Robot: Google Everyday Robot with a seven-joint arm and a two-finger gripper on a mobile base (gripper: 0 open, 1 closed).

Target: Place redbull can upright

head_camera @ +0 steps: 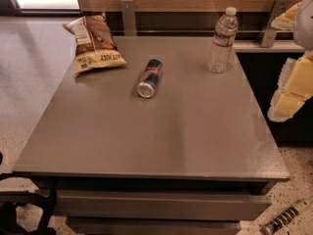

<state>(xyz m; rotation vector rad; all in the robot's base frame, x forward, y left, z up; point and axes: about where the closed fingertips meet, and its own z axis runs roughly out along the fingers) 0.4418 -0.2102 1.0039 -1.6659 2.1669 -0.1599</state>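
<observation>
The redbull can [149,78] lies on its side on the grey table [161,131], in the far middle part, with its silver end facing the front. It is dark blue and silver with a red mark. My gripper [292,89] is at the right edge of the view, off the table's right side and well away from the can. It holds nothing that I can see.
A chip bag [95,45] lies at the table's far left corner. A clear water bottle with a white cap [222,40] stands upright at the far right. A wooden wall panel with metal brackets runs behind the table. A dark chair base [24,204] is at the lower left.
</observation>
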